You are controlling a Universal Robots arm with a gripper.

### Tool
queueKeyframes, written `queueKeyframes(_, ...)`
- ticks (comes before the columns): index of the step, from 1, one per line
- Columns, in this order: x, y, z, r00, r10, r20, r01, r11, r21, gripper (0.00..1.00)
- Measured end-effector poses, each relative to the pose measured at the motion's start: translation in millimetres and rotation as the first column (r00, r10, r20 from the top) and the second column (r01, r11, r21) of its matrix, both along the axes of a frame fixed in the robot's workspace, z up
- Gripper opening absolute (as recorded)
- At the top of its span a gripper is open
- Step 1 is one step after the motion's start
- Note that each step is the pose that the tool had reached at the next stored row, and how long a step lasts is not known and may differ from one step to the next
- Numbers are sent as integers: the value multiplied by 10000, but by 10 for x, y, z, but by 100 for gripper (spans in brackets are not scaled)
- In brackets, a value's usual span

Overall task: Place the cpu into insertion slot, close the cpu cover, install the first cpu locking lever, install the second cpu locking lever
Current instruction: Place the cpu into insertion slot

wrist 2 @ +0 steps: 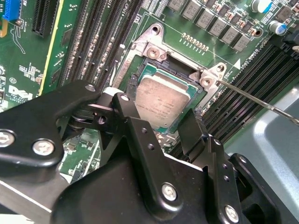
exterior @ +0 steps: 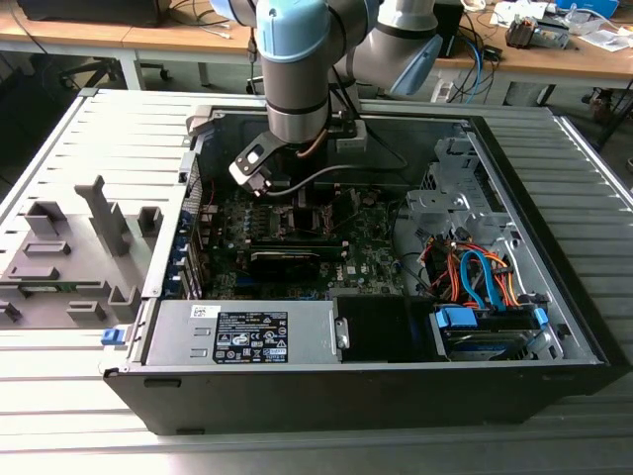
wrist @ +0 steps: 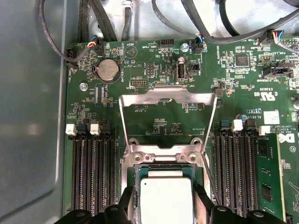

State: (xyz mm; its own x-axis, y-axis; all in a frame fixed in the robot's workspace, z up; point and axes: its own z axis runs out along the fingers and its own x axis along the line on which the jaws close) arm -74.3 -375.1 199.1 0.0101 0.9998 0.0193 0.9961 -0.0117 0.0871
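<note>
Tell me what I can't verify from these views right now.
- Second wrist view: one edge of the cpu, hidden behind the end effector.
- First wrist view: part of the cpu, cut off by the picture's edge; the cpu cover lies open.
- Exterior view: the cpu, hidden under the arm.

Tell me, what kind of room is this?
Probably a robotics lab or workshop: a robot arm reaches into an open computer case on a slatted metal table, with cluttered desks behind.
</note>
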Motion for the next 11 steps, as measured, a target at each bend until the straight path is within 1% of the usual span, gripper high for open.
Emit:
queueKeyframes(4,0,-1,-1,10000,-1,1,1,10000,3,62)
queueKeyframes(8,-1,-28,0,10000,-4,0,4,10000,-2,62)
queueKeyframes(11,0,-28,29,10000,-4,0,4,10000,-6,62)
